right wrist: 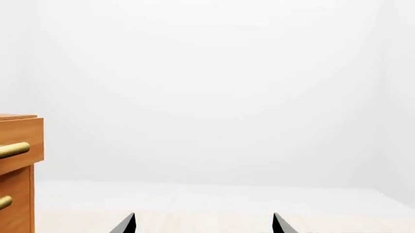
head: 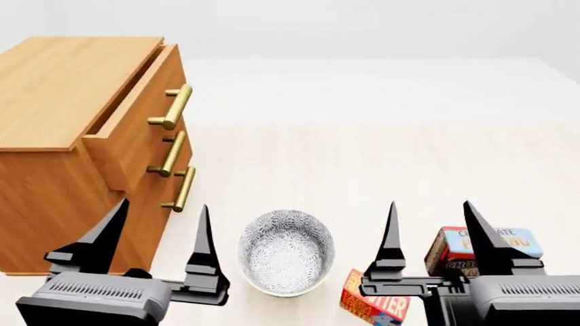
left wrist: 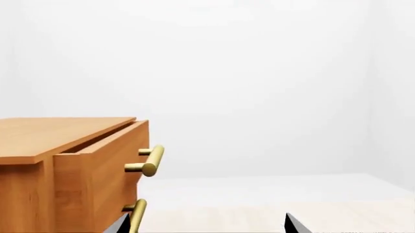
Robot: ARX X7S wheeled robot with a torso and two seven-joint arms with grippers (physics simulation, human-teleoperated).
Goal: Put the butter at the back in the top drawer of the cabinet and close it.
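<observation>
The light-brown cabinet (head: 54, 95) stands at the left, with three drawers and brass handles. Its top drawer (head: 136, 129) is pulled out part way; it also shows in the left wrist view (left wrist: 97, 165). The red-and-orange butter box (head: 367, 305) lies on the floor at the bottom, partly hidden behind my right gripper (head: 430, 214). That gripper is open and empty, above the butter. My left gripper (head: 163, 214) is open and empty, in front of the cabinet's lower drawers. In the wrist views only the fingertips show, wide apart, of the left gripper (left wrist: 206, 224) and the right gripper (right wrist: 202, 224).
A patterned white bowl (head: 286, 252) sits on the floor between the two grippers. A brown-and-blue chocolate pudding box (head: 449, 248) lies behind the right gripper's fingers. Pale wooden floor (head: 363, 156) stretches beyond to white walls.
</observation>
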